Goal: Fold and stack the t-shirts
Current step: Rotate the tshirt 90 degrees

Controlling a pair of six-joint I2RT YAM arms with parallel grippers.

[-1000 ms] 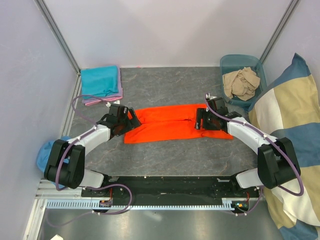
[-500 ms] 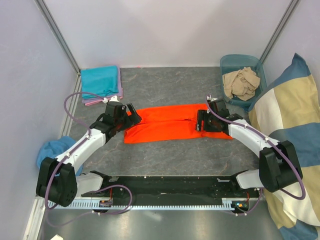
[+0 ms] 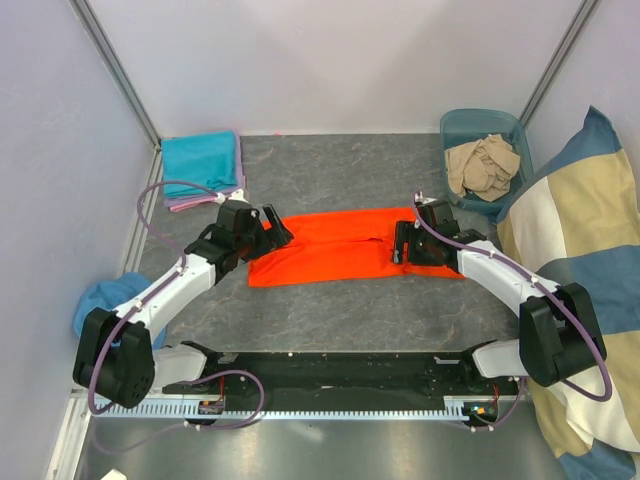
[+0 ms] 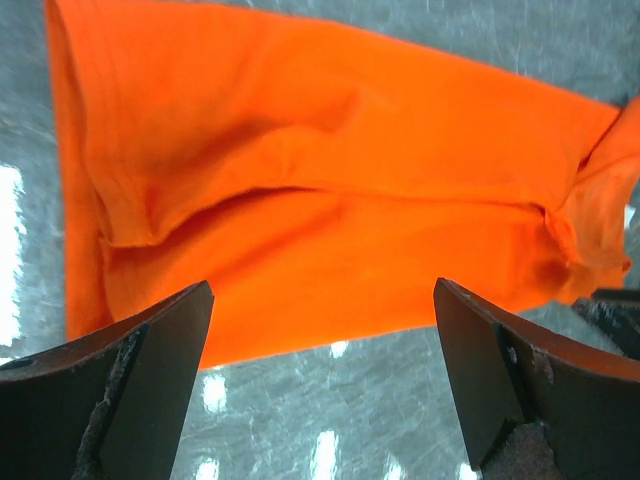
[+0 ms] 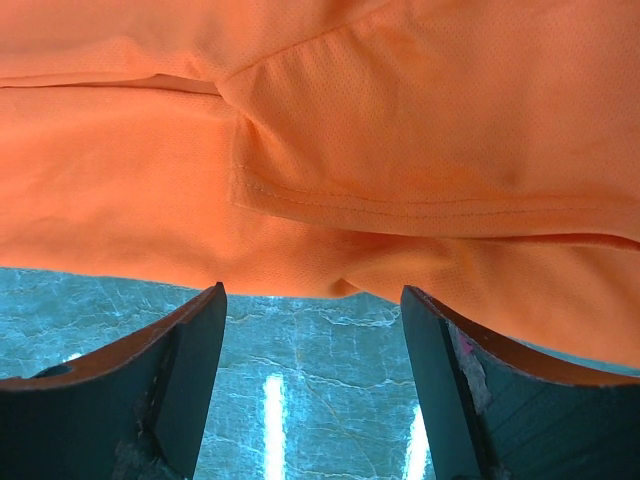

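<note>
Left arm reaches in

The left fingers (image 4: 130, 390) have edged toward 3 o'clock, over the orange t-shirt's (image 3: 340, 250) left end.

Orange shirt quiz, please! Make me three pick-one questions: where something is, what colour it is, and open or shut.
1. Where is the beige cloth?
A. in the bin at the far right
B. on the teal stack
C. hanging from the wall

2. What colour is the shirt lying in the middle?
A. green
B. orange
C. black

3. How do the left arm's jaws stand?
A. shut on the shirt
B. shut on nothing
C. open

Answers:
1 A: the beige heap sits inside the bin.
2 B: it is bright orange in every view.
3 C: the left wrist view shows both jaws wide apart, with the shirt visible between them.
</note>
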